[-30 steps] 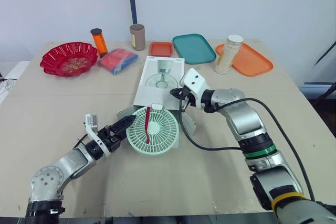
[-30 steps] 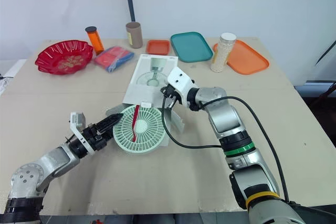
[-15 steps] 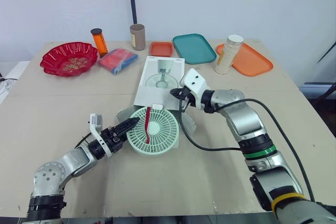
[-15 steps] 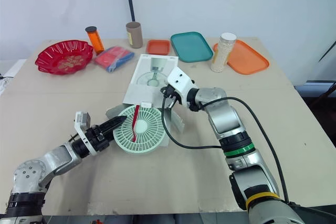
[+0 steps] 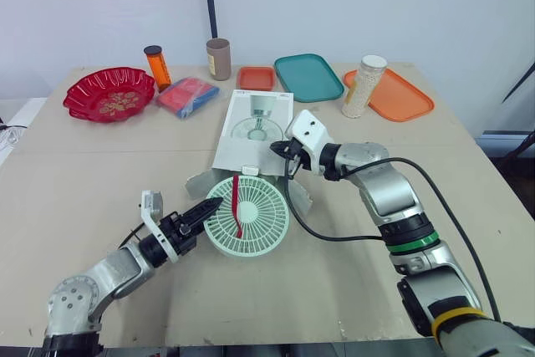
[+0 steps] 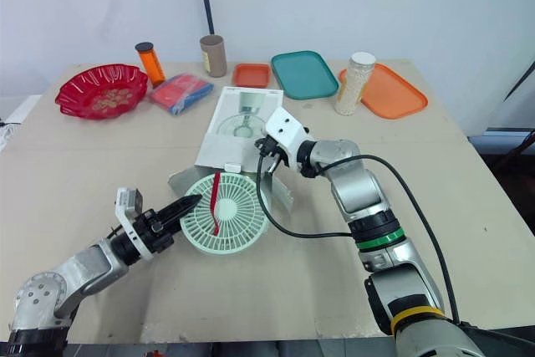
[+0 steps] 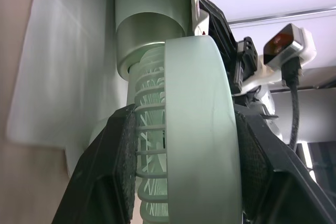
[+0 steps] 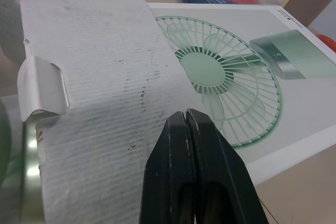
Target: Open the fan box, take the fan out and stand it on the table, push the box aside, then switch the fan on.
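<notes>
Fan [image 5: 248,216] lies grille-up just in front of the open end of the box [image 5: 257,127], between the splayed flaps [image 5: 201,181]. Its head is clear of the box and its neck points back at the mouth; I cannot tell whether the base is fully out. A red strip crosses the grille; I can't identify it. My left gripper [image 5: 211,205] reaches the fan from its left side. In the left wrist view its pads [image 7: 127,161] sit on either side of the head's rim, clamped on the fan. I judge the rim is the only edge offered while the fan lies flat. My right gripper [image 5: 278,150] sits at the box's top panel near the mouth, fingers [image 8: 173,145] pressed together and around nothing. I read this as pinning the box so it doesn't trail the fan. Stage, as I judge it: box open, extraction nearly done, fan not yet upright. The next move would be to open my left gripper and draw it back, leaving the fan lying flat. Risks: the head may pivot in the rim grip, and the base may snag a flap.
</notes>
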